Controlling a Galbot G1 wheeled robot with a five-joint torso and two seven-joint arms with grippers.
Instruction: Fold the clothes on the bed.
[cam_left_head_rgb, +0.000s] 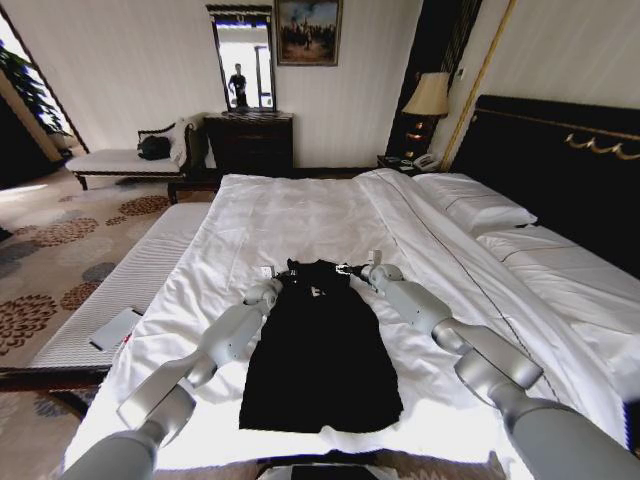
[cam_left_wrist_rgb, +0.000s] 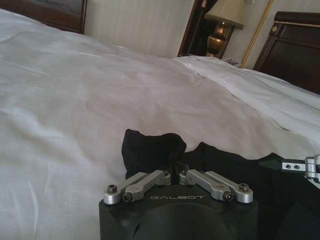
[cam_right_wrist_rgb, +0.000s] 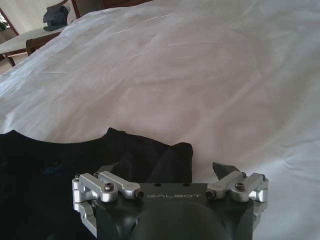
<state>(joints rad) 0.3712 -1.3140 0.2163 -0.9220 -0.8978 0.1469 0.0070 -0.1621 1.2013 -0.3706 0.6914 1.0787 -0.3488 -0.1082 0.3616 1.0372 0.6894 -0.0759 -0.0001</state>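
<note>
We count one black T-shirt (cam_left_head_rgb: 320, 345), lying flat and lengthwise on the white duvet of the bed (cam_left_head_rgb: 300, 215), roughly mid-bed on the near half, its far end towards the dresser wall. Sleeves look tucked in already, so we judge the side folds done and the step in hand as the lengthwise fold, far end over near hem.

Two grippers, both at the far end of the shirt. The left gripper (cam_left_head_rgb: 270, 288) sits at the far left corner. In its wrist view the left gripper (cam_left_wrist_rgb: 176, 176) has its linkages drawn together, with a bunched lump of black fabric just past them; we read it as pinching the shirt. The right gripper (cam_left_head_rgb: 362, 270) is at the far right corner. In its own wrist view the right gripper (cam_right_wrist_rgb: 165, 172) has its finger links spread wide, with a raised fold of the shirt (cam_right_wrist_rgb: 150, 155) between them, not yet clamped as far as we see.

Next move, we judge: right closes on the corner, then both lift evenly and carry towards the near hem, keeping the cloth taut.

Also counted: three pillows (cam_left_head_rgb: 480, 210), one lamp (cam_left_head_rgb: 428, 98), one bench (cam_left_head_rgb: 120, 160).
</note>
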